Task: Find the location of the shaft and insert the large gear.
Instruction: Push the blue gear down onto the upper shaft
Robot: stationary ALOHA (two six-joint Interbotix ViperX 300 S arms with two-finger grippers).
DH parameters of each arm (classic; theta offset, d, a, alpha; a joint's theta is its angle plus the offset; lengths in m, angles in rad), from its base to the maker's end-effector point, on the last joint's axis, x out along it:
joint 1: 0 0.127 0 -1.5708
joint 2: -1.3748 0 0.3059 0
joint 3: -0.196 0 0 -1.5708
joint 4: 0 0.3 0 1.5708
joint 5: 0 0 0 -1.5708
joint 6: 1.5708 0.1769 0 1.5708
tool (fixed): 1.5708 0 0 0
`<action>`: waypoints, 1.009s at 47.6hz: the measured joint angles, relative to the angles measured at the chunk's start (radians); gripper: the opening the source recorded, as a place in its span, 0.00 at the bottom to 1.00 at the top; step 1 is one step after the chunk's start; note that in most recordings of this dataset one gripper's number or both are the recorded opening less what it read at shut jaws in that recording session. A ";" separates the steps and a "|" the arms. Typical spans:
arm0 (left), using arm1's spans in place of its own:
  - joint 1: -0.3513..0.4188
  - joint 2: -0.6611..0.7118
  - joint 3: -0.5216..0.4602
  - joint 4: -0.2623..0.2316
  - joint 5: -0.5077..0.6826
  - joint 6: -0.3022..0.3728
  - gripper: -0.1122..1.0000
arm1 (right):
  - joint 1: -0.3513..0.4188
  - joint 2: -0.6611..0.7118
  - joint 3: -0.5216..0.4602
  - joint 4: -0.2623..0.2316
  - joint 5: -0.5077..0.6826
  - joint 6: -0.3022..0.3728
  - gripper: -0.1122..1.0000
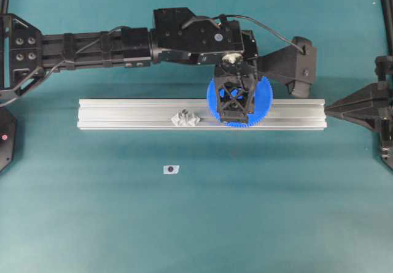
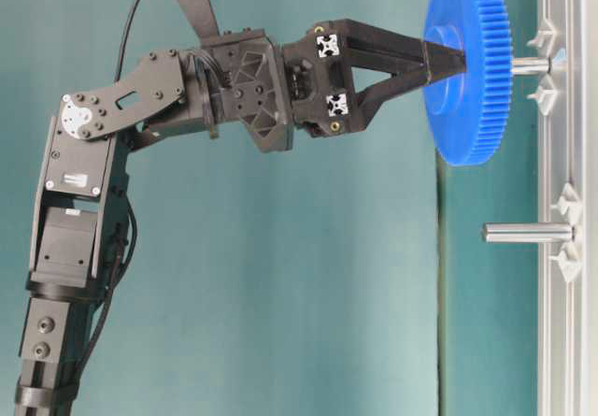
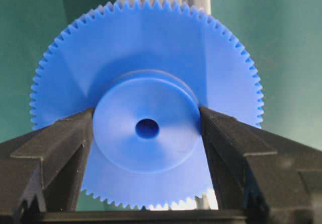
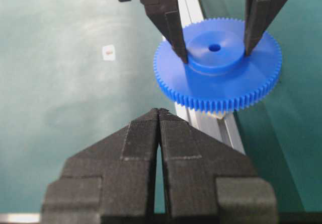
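The large gear (image 1: 239,98) is held above the aluminium rail (image 1: 123,113), near the right part of it in the overhead view. It is a bright blue disc with fine teeth around the rim, a raised round hub and a small centre hole. The left tool (image 3: 147,128) pinches it by the hub: its two black fingers (image 3: 55,148) press on opposite sides of the hub, so the jaws stand rather wide apart, with the hub filling the gap between them. The wide face of the gear is turned to the rail and the hub is turned to the tool.

In the table-level view a thin metal-looking peg (image 2: 531,64) stands out from the rail directly behind the gear, between two clear mounts. Its tip reaches to the back face of the gear, close to the centre, but I cannot tell whether it has entered the hole. A second, longer peg (image 2: 528,233) stands from the rail a little further along, free, with its own clear mounts beside it. Which of these two is the shaft I cannot say with certainty from these views.

The right tool (image 4: 159,114) is well apart from the gear, at the right end of the rail. Its two fingers are pressed together at the tips and hold nothing.

The rail lies on the teal surface (image 1: 276,211). In front of the rail, a small white tag (image 1: 171,169) with a dark spot lies alone on it.
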 measured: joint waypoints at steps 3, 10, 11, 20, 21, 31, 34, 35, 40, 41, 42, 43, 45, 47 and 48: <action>0.000 0.002 -0.006 0.002 0.003 0.005 0.73 | -0.002 0.000 0.002 0.000 0.000 0.000 0.11; 0.000 0.009 -0.018 0.000 0.006 0.006 0.73 | -0.002 0.000 0.000 -0.002 -0.002 0.012 0.11; 0.000 0.009 -0.020 0.000 0.008 0.006 0.73 | -0.002 -0.002 0.002 0.000 0.000 0.015 0.11; 0.000 0.011 -0.020 0.000 0.008 0.005 0.73 | -0.002 -0.002 0.002 -0.002 0.000 0.023 0.11; 0.000 0.011 -0.020 0.000 0.009 0.005 0.73 | -0.002 -0.002 0.003 0.000 0.000 0.023 0.11; 0.000 0.011 -0.020 0.000 0.008 0.005 0.73 | -0.002 -0.002 0.002 0.000 0.000 0.023 0.11; 0.000 0.011 -0.020 0.000 0.009 0.005 0.73 | -0.002 -0.002 0.002 -0.002 0.000 0.023 0.11; 0.000 0.011 -0.020 0.002 0.008 0.005 0.73 | -0.002 -0.002 0.002 0.000 0.000 0.023 0.11; 0.000 0.012 -0.025 0.000 0.008 0.005 0.74 | 0.000 -0.002 0.002 0.000 0.000 0.023 0.11; 0.000 0.012 -0.026 0.000 0.008 0.005 0.74 | -0.002 -0.002 0.003 -0.002 0.000 0.023 0.11; 0.000 0.012 -0.028 0.000 0.006 0.005 0.74 | -0.002 -0.002 0.003 0.000 0.000 0.023 0.11; 0.000 0.012 -0.028 0.000 0.005 0.003 0.74 | -0.002 -0.002 0.002 0.000 0.000 0.023 0.11; 0.000 0.012 -0.029 0.000 0.002 0.003 0.75 | -0.002 -0.002 0.003 0.000 -0.002 0.023 0.11; 0.000 0.012 -0.028 0.000 -0.003 0.003 0.80 | -0.002 -0.002 0.003 0.000 0.000 0.023 0.11; 0.000 0.012 -0.029 0.002 -0.006 0.003 0.84 | 0.000 -0.002 0.003 0.000 0.000 0.023 0.11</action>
